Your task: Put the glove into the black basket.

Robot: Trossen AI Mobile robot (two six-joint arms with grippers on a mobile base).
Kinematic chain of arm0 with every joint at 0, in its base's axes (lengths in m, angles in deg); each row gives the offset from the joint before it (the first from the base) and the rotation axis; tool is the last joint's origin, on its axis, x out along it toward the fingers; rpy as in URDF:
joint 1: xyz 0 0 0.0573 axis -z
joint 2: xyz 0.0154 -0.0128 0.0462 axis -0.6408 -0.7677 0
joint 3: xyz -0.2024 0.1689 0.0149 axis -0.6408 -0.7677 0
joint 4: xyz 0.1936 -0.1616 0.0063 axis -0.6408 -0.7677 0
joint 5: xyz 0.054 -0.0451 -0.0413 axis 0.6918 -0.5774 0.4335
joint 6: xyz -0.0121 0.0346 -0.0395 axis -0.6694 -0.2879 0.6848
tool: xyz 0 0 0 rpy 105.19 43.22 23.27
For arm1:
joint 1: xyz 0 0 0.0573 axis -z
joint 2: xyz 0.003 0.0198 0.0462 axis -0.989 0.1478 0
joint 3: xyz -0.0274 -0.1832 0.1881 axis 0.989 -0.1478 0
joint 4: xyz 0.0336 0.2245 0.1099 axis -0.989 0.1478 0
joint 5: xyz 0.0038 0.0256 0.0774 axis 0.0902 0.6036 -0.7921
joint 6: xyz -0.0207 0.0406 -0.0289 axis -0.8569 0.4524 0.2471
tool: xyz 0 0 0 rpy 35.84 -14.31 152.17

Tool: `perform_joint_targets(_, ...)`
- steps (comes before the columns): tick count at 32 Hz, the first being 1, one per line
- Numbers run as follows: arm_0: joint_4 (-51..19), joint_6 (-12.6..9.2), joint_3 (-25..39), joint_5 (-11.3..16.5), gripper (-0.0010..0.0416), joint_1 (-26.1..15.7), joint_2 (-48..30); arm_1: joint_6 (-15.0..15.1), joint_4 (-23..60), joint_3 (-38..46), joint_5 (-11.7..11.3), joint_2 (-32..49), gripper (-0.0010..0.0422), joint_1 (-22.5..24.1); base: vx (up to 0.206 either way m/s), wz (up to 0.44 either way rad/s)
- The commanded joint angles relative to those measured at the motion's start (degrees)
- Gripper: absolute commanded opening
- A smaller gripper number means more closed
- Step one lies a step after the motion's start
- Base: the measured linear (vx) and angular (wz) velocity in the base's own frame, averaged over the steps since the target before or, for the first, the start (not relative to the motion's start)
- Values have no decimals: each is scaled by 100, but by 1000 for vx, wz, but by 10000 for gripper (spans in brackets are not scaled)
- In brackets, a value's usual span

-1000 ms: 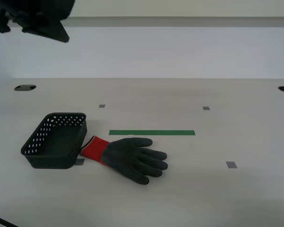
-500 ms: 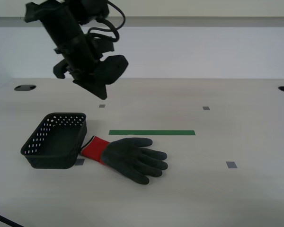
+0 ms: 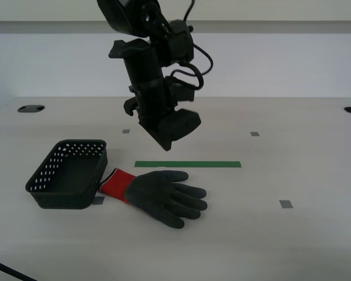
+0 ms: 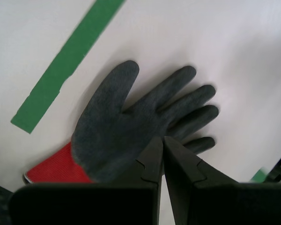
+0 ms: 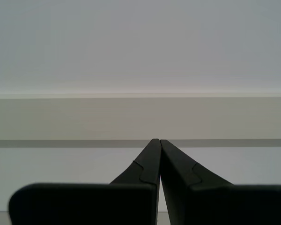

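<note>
Worktop (image 3: 316, 175) fills the exterior view, pale and broad, running back to a white wall. Above its middle hangs my second arm (image 3: 145, 64), black and cabled, reaching down from the upper edge of the view; it is the largest dark shape in sight. At its lower end my second claw (image 3: 169, 139) hovers in the air above the worktop, clear of everything, just over the green tape strip (image 3: 188, 164). In the second wrist view that claw (image 4: 163, 140) has its two jaws pressed together tip to tip with nothing between them, and it looks straight down on the glove.

Next in size, the black basket (image 3: 47, 193) sits on the worktop toward the exterior view's left, upright, its perforated walls sloping outward and its inside bare.

Just beside the basket lies the glove (image 3: 158, 196), flat on the worktop, palm up. Its red cuff (image 3: 116, 183) points at the basket and lies very close to the basket's near wall; I cannot tell whether they touch. Its dark fingers (image 3: 190, 202) spread toward the exterior view's right. The green tape strip lies just behind the glove.

My first claw (image 5: 159, 143) shows only in its own wrist view, jaws closed together and empty, facing a plain wall.

Small grey squares (image 3: 286, 204) dot the worktop.
</note>
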Motion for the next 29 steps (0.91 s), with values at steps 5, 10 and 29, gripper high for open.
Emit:
perform_joint_targets(5,11,-4,7,-2,1,2,2,1165,417,352,-76,1003,0,44,0,0)
perform_joint_targets(10,20,-2,7,-2,1,2,2,1526,243,330,-164,1270,0,57,0,0)
perform_joint_targets(29,2,-2,7,2,1,2,2,-286,-153,479,-13,1244,156,243,0,0)
